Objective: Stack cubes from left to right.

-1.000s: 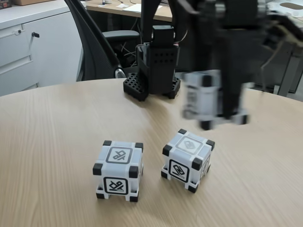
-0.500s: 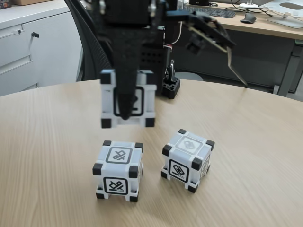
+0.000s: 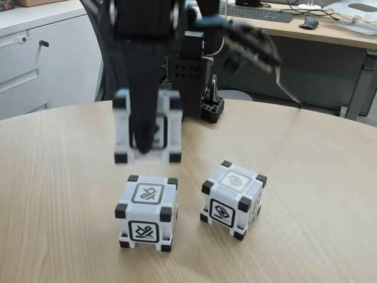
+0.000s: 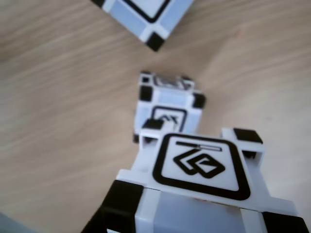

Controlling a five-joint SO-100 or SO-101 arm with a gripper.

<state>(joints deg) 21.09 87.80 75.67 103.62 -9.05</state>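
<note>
In the fixed view two white-grey cubes with black corners rest on the wooden table point(image 3: 306, 194), the left cube point(image 3: 147, 212) and the right cube point(image 3: 232, 199). A third cube point(image 3: 147, 127) hangs in the air, a little above and behind the left cube and not touching it. My black gripper point(image 3: 145, 141) comes down from the top of the frame and is shut on this cube. In the other view the held cube point(image 4: 194, 174) is close at the bottom, with one table cube point(image 4: 167, 104) just beyond it and another cube point(image 4: 141, 14) at the top edge.
The black perforated robot base point(image 3: 197, 88) stands at the back of the round table. Behind it are an office chair point(image 3: 112, 53), a white cabinet point(image 3: 35, 59) on the left and a desk point(image 3: 330, 29) with a keyboard on the right.
My gripper has carried the cube from the right side of the table leftward to above the left cube. In the last half second it shifted slightly further left.
</note>
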